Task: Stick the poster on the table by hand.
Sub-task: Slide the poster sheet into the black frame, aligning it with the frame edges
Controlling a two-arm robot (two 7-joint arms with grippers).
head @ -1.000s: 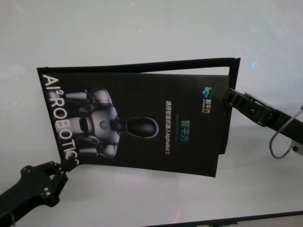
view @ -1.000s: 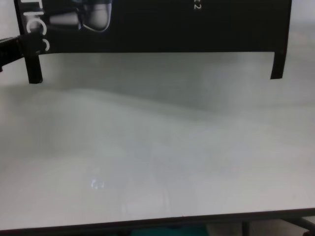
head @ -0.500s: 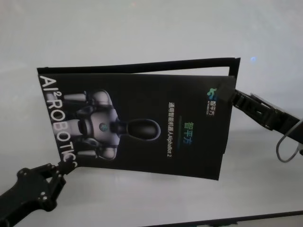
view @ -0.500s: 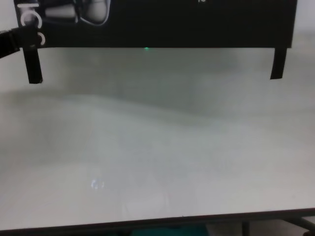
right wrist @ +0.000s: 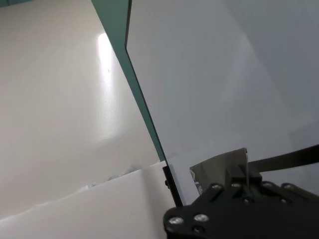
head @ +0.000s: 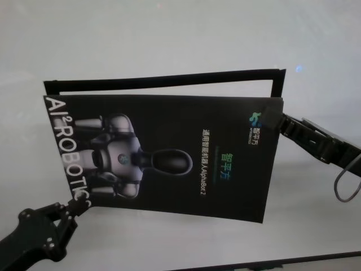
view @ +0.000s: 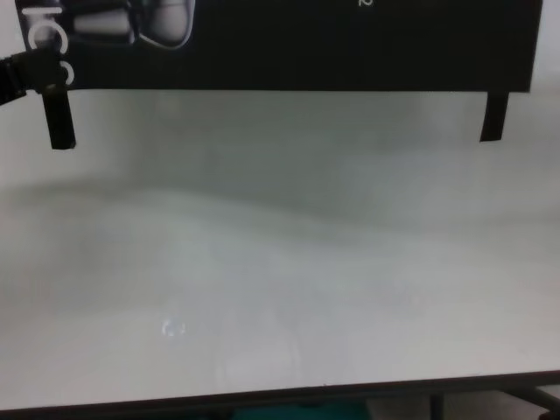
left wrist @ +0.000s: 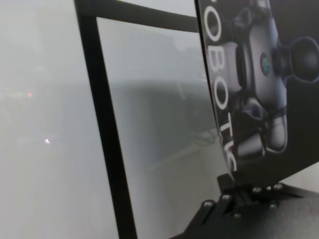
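Left gripper (head: 79, 208) is gripping the poster's (head: 169, 152) near-left corner, fingers (left wrist: 234, 186) pinching down on the sheet edge just below the white lettering. Poster is hanging in the air above the white bench (head: 169, 34), printed face toward the head camera, robot image on its left half, small text and logo toward the right. Side bars of a thin black frame behind it are showing below its lower corners in the chest view. Right gripper (head: 275, 121) is clamping the poster's far-right edge, fingers (right wrist: 241, 174) pressing tight on the sheet.
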